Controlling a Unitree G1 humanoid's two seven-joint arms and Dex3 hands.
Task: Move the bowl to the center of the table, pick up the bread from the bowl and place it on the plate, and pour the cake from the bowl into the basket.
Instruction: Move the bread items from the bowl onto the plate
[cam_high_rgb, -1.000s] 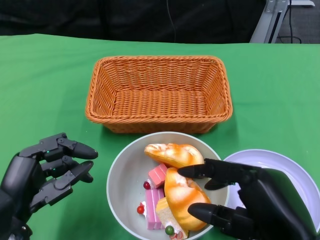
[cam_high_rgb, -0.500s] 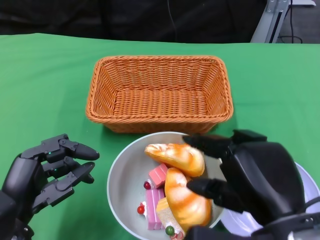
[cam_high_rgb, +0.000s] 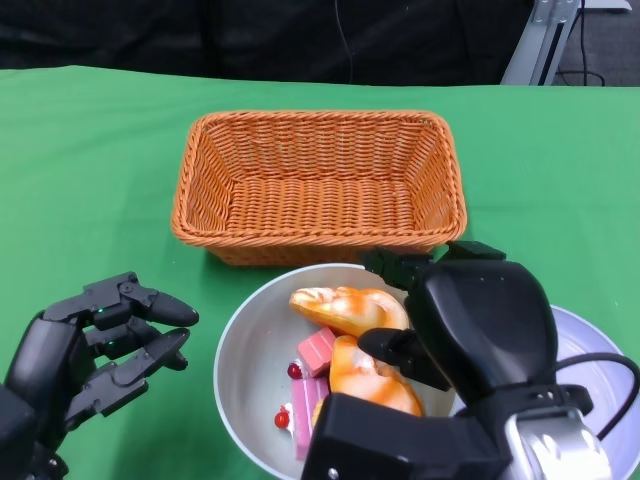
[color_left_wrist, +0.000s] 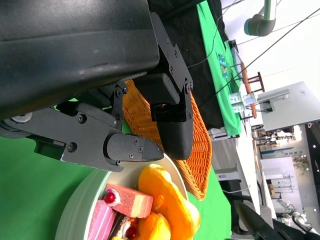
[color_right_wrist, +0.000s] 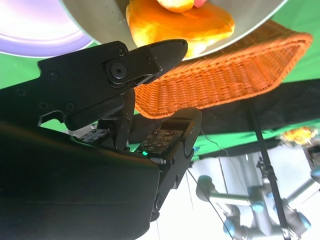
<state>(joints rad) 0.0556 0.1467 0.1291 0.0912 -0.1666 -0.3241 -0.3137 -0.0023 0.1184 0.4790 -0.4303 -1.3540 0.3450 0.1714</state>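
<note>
The right robot hand (cam_high_rgb: 470, 320) hangs over the right side of the grey bowl (cam_high_rgb: 245, 340), its fingers spread apart and reaching toward the basket, with nothing gripped between them. Directly beneath and just left of its fingers lie two pieces of golden bread. The upper bread (cam_high_rgb: 345, 308) stretches with its long axis running across the bowl, its paler tip pointing away from the right robot hand toward the left robot hand. The lower bread (cam_high_rgb: 365, 375) lies partly under the right robot hand's lower finger, its long axis angled from the bowl's middle down toward the robot. From the right wrist view, a bread (color_right_wrist: 182, 22) shows just past the fingertips; whether a finger touches it cannot be told.

Left of the bread in the bowl sit pink cake slices (cam_high_rgb: 312, 352), dotted with small red berries (cam_high_rgb: 282, 419).

The white plate (cam_high_rgb: 600, 350) lies under and to the right of the right robot hand, mostly hidden by it. The orange wicker basket (cam_high_rgb: 318, 185) stands beyond both hands, just beside the bowl's far rim, its long axis crosswise on the green counter (cam_high_rgb: 90, 170).

The left robot hand (cam_high_rgb: 90, 350) hovers left of the bowl, apart from it, fingers nearly closed and pointing toward the bowl, holding nothing.
</note>
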